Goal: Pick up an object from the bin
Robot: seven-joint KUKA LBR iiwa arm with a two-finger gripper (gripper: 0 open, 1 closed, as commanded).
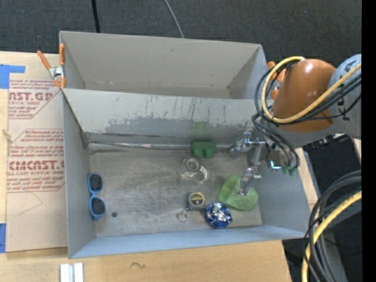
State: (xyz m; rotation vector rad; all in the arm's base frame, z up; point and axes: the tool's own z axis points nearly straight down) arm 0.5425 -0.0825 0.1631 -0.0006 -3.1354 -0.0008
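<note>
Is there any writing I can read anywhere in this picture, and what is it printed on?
"CAST.GP": red print on the cardboard sheet left of the bin, cut off at the sheet's edge.
"CAST.": same sheet, lower down.
"LL-CAST ACRYLIC SHEE": small line beneath that, also cut off.
Other small red lines there: too blurred to read.
Things in the bin: no readable writing.
</note>
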